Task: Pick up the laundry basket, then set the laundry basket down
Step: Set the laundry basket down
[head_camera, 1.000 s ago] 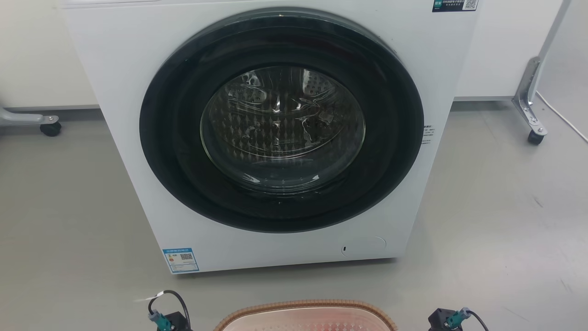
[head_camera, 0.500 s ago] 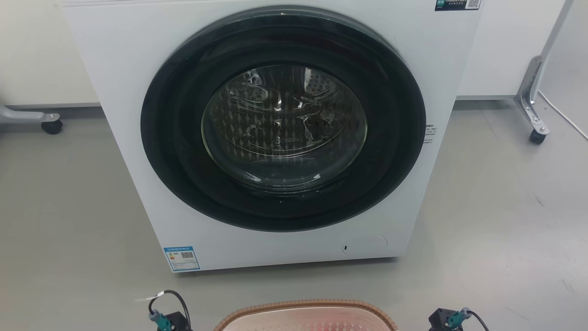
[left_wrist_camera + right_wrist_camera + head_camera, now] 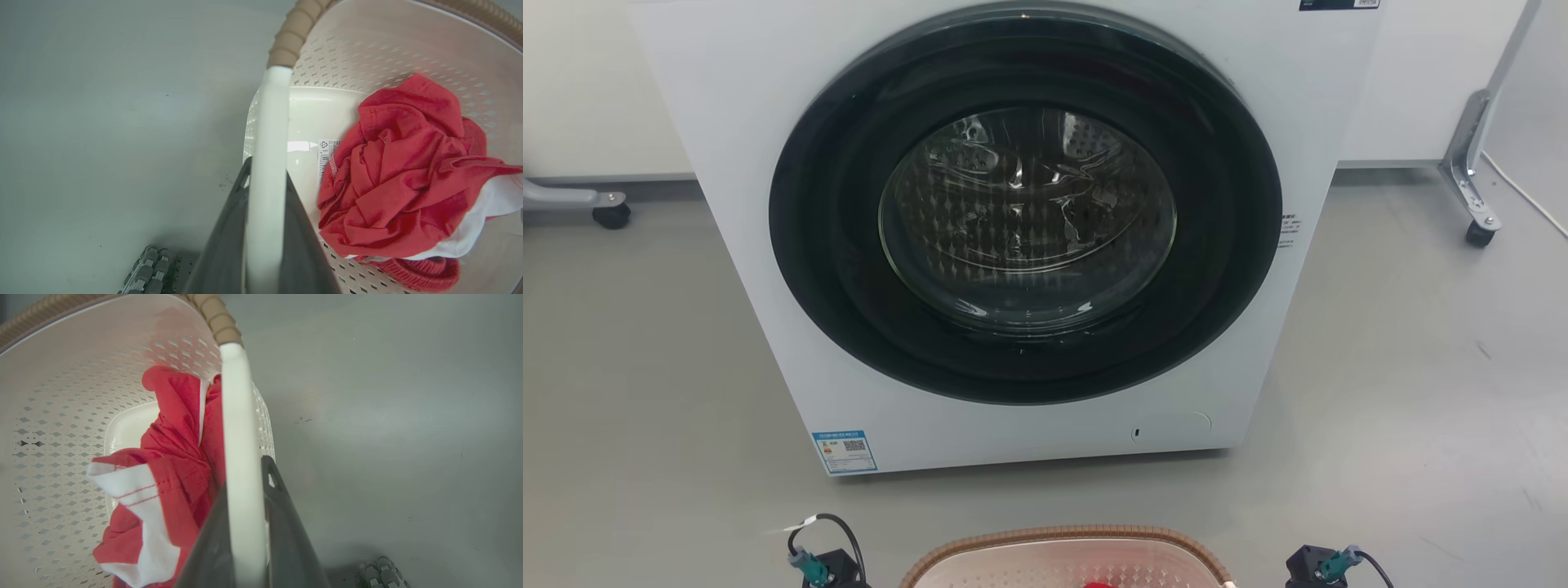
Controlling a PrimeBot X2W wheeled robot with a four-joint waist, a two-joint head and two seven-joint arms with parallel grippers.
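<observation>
- the laundry basket [image 3: 1013, 572] is seen at the bottom middle of the head view, on the near side of the washing machine [image 3: 727, 122] and apart from it, with its brown woven-look rim [image 3: 1062, 532] turned toward the machine.
- whether the basket rests on the floor [image 3: 1405, 367] or is lifted off it cannot be told.
- a crumpled red garment [image 3: 400, 171] with white parts is held inside, lying partly over a barcode label [image 3: 325, 157] on the basket's bottom.
- the white left handle [image 3: 267, 134] is pinched by the left gripper [image 3: 266, 175], one dark finger pressed against each side of the bar.
- the white right handle [image 3: 241, 416] is pinched in the same way by the right gripper [image 3: 244, 477].
- the machine's round dark door [image 3: 833, 269] is shut, and the steel drum is seen through its glass.
- a castor [image 3: 610, 216] is seen on the grey floor at the far left, and another castor [image 3: 1479, 235] at the far right, both near the wall.
</observation>
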